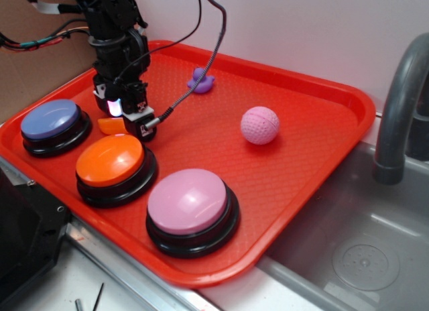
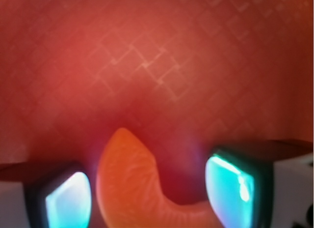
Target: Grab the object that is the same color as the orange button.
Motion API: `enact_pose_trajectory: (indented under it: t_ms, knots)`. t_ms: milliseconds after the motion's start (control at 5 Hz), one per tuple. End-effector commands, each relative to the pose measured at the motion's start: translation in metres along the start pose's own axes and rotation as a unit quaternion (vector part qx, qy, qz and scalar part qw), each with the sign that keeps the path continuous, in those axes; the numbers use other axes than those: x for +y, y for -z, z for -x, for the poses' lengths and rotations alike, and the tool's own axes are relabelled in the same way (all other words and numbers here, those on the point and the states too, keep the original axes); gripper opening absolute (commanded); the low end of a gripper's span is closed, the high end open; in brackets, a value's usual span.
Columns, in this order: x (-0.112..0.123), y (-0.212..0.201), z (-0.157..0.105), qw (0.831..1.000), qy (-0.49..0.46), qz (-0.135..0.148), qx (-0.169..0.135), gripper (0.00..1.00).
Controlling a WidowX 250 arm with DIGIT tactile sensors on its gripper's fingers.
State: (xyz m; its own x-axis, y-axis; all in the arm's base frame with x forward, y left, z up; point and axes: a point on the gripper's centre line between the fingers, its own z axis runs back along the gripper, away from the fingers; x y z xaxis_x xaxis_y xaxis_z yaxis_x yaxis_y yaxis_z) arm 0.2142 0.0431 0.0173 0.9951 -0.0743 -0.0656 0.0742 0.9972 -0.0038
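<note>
The small orange crescent wedge (image 1: 111, 125) lies on the red tray (image 1: 295, 123), between the blue-purple button and the orange button (image 1: 110, 160). My gripper (image 1: 126, 118) is down over it, fingers at tray level. In the wrist view the wedge (image 2: 132, 184) lies between my two glowing fingertips (image 2: 68, 201), close to the left one, its tail reaching the right one. The jaws stand open around it, with a gap on the right side. The gripper (image 2: 149, 196) is not closed on it.
A blue-purple dome button (image 1: 50, 120) sits at the tray's left, a pink dome button (image 1: 189, 202) at the front. A pink golf ball (image 1: 259, 125) and a purple duck (image 1: 201, 82) lie farther back. A sink (image 1: 348, 251) and faucet (image 1: 399, 103) are at the right.
</note>
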Motion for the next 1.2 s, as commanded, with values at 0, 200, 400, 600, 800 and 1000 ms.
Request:
enact_pose_trajectory:
  t_ms: [0, 200, 400, 600, 800, 1000]
  knots:
    - [0.0, 0.0, -0.003, 1.0, 0.007, -0.003, -0.011, 0.0]
    - [0.001, 0.001, -0.002, 1.0, 0.005, -0.003, -0.011, 0.0]
    - [0.0, 0.002, -0.003, 1.0, 0.003, -0.007, -0.01, 0.0]
    - [-0.001, 0.002, -0.004, 1.0, -0.001, -0.019, -0.007, 0.0]
    - [-0.004, -0.019, -0.008, 0.999, -0.032, -0.032, -0.017, 0.0]
    - [-0.009, -0.048, -0.013, 0.998, -0.052, -0.008, -0.044, 0.0]
